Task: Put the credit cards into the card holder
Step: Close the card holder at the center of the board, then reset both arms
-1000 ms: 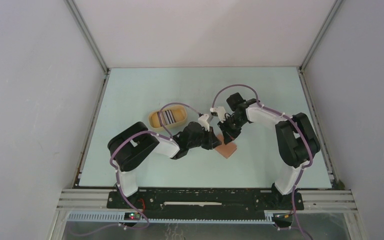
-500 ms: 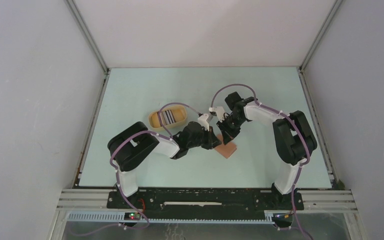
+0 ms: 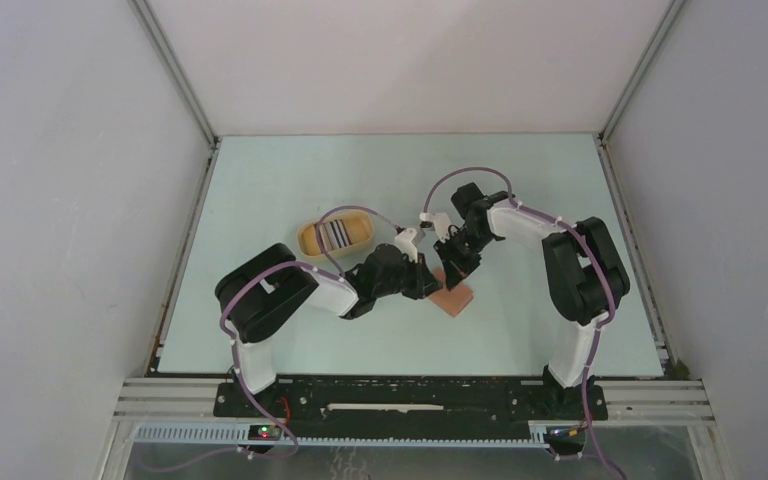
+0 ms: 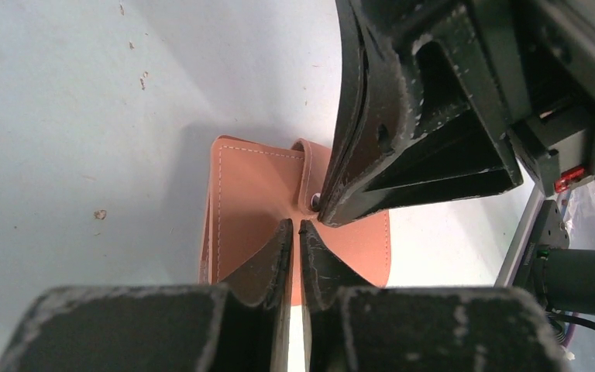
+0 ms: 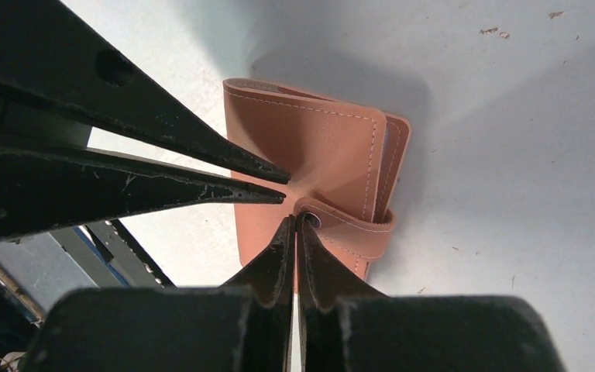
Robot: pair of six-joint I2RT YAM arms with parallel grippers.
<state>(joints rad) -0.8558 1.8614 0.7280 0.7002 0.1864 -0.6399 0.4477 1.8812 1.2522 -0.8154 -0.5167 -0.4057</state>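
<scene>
1. Opening the holder [image 3: 456, 300] looks like the step in hand; it lies shut on the table [image 3: 520, 200], near the middle, with both grippers meeting over it.
2. Left gripper [image 4: 294, 227] is almost closed, a thin slit between the tips; tips sit on the cover beside the snap; the leather puckers there, so it is likely pinching a fold of the cover.
3. Right gripper [image 5: 295, 220] is fully closed, tips at the stud end of the tab [image 5: 352, 230]; can't tell if it has the tab.
4. Cards [image 3: 338, 233] lie in the tray [image 3: 306, 240], well apart from the holder on its left; none seen in the holder.
5. Holder should be light, soft and floppy; it will likely lift or slide rather than unsnap unless one gripper pins the cover; take the tab close by the stud.
6. Cards are probably thin, stiff and slick; hard to lift flat; pinch a raised short edge against the tray wall.
</scene>
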